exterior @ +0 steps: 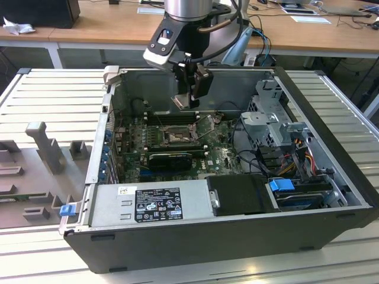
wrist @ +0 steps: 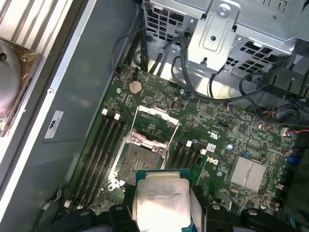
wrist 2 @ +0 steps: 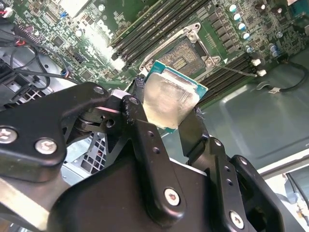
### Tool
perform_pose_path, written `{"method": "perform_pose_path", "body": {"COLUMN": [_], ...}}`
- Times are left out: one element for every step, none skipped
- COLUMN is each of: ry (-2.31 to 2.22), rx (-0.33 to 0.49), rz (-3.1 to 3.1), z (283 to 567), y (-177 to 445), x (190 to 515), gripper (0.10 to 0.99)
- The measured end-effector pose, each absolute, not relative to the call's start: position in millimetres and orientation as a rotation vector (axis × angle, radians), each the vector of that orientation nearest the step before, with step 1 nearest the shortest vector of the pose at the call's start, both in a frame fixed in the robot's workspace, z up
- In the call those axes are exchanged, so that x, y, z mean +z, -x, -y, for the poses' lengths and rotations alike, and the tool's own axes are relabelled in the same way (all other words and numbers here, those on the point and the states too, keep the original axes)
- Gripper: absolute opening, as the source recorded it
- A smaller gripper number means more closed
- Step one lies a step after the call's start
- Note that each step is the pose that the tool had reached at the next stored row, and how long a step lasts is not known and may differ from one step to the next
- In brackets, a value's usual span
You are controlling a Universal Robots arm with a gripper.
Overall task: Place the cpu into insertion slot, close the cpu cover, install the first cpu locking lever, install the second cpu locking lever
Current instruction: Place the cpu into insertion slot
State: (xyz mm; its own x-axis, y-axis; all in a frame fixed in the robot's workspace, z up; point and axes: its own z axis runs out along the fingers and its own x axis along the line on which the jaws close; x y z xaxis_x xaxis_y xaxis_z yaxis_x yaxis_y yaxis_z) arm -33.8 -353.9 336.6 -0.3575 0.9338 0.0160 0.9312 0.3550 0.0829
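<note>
In the exterior view, an open computer case (exterior: 331, 195) lies on the ribbed bench (exterior: 53, 94), and the insertion slot (exterior: 176, 137) on its green motherboard (exterior: 219, 157) sits unfilled at frame centre. The arm comes down from the upper middle of the frame, its pincer (exterior: 188, 100) clamped on the cpu (exterior: 181, 102) above the insertion slot and clear of it. In the second wrist view, black fingers (wrist 2: 140, 121) grip the cpu (wrist 2: 171, 99) by opposite edges, with the insertion slot (wrist 2: 182, 55) beyond it. In the first wrist view, the cpu cover (wrist: 155, 118) stands swung open beside the dark insertion slot (wrist: 140, 162), which memory slots (wrist: 99, 150) flank.
</note>
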Motion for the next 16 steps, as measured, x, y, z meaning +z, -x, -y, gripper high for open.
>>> {"method": "perform_pose_path", "body": {"ry": [-1.771, -1.777, -1.781, -1.791, -1.796, -1.802, -1.808, -1.813, -1.819, -1.824, -1.830, -1.836, -1.844, -1.861, -1.874, -1.886], "rx": [0.120, 0.120, 0.120, 0.120, 0.120, 0.119, 0.119, 0.119, 0.119, 0.119, 0.119, 0.119, 0.118, 0.118, 0.118, 0.117], "rz": [-2.550, -2.547, -2.543, -2.536, -2.532, -2.528, -2.523, -2.519, -2.515, -2.511, -2.507, -2.502, -2.495, -2.482, -2.472, -2.462], "z": [353.9, 353.9, 353.9, 353.9, 353.9, 353.9, 353.9, 353.9, 353.9, 353.9, 353.9, 353.9, 353.9, 353.9, 353.9, 353.9], "y": [33.8, 33.8, 33.8, 33.8, 33.8, 33.8, 33.8, 33.8, 33.8, 33.8, 33.8, 33.8, 33.8, 33.8, 33.8, 33.8], "x": [336.6, 336.6, 336.6, 336.6, 336.5, 336.5, 336.5, 336.5, 336.4, 336.4, 336.4, 336.4, 336.4, 336.3, 336.2, 336.2], "gripper": [0.529, 0.529, 0.529, 0.529, 0.529, 0.529, 0.529, 0.529, 0.529, 0.529, 0.529, 0.529, 0.529, 0.529, 0.529, 0.529]}}
